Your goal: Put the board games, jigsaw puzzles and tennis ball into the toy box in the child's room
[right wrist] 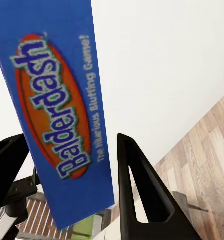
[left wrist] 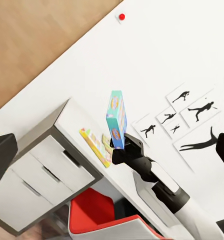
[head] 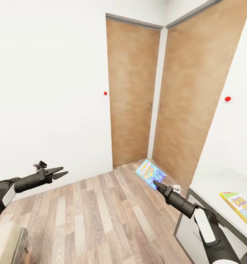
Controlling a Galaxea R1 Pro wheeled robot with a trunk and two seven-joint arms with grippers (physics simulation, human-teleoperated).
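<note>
— What stands ahead?

— Two tall wooden doors [head: 132,91] meeting at a corner, each with a small dark handle near the shared edge. A white wall [head: 46,91] runs beside them, with a small red dot [head: 105,93] on it. Another red button [head: 228,98] sits on the wall past the second door.

— And lower down?

— A wood-plank floor [head: 101,216]. A white desk [left wrist: 42,165] with grey-framed drawers stands against the wall. A red chair [left wrist: 92,212] is next to it. Black sports-silhouette pictures [left wrist: 191,120] hang on the wall above.
</note>
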